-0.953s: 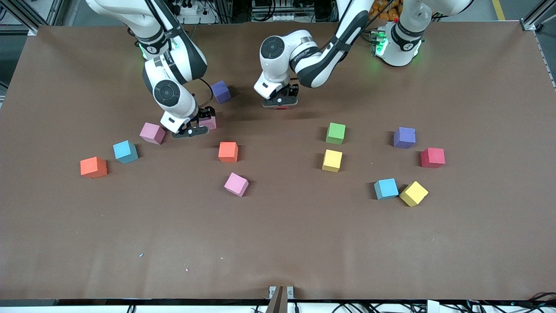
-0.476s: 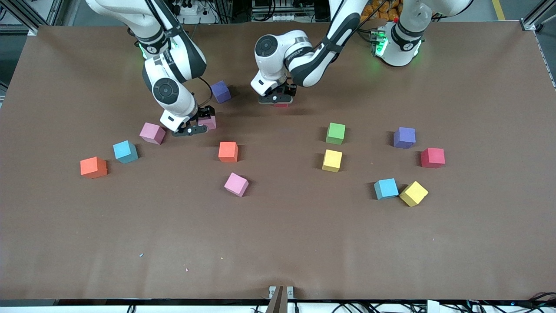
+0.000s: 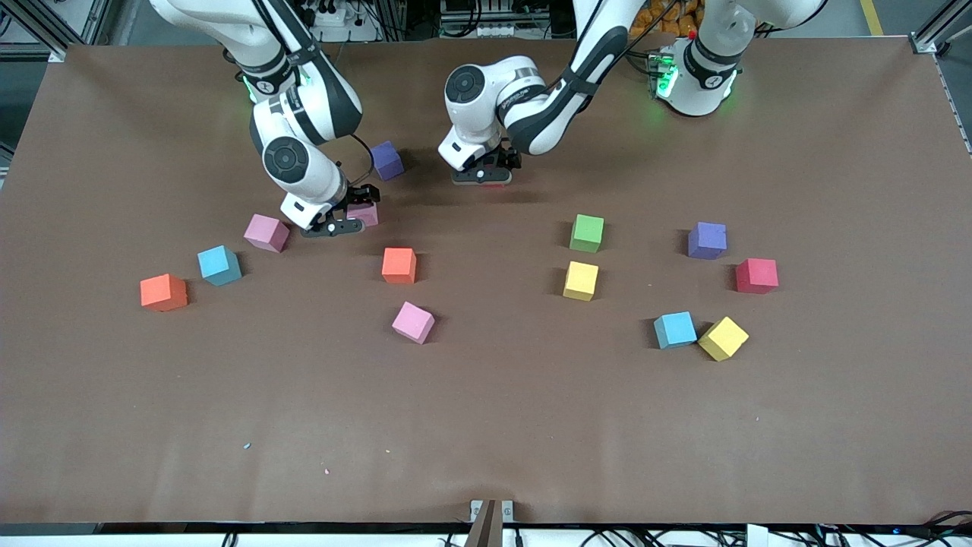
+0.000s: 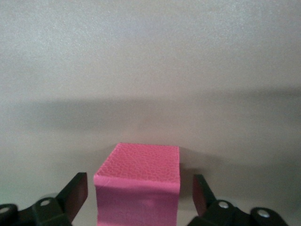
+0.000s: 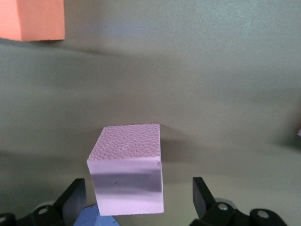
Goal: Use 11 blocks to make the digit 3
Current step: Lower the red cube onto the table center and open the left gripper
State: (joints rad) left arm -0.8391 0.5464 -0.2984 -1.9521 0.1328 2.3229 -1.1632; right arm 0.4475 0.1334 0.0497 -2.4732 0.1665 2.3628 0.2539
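Observation:
My left gripper (image 3: pixel 483 179) is low over the table near the robots' edge, open. A reddish-pink block (image 4: pixel 138 169) rests on the table between its fingers, with a gap on each side. My right gripper (image 3: pixel 351 213) is open too, straddling a pale pink block (image 5: pixel 127 174) without touching it. A purple block (image 3: pixel 387 159) lies just past it toward the bases. Loose blocks nearby: pink (image 3: pixel 266 232), blue (image 3: pixel 219 264), orange (image 3: pixel 163 292), orange (image 3: pixel 399 265) and pink (image 3: pixel 413 322).
Toward the left arm's end lie green (image 3: pixel 587 232), yellow (image 3: pixel 581 280), purple (image 3: pixel 707 240), red (image 3: pixel 756 275), blue (image 3: pixel 675 330) and yellow (image 3: pixel 723 338) blocks. The brown table (image 3: pixel 486 425) is bare nearer the front camera.
The left gripper shifted slightly toward the right arm's end, then opened and let go of the reddish-pink block. The right gripper stayed open around the pale pink block.

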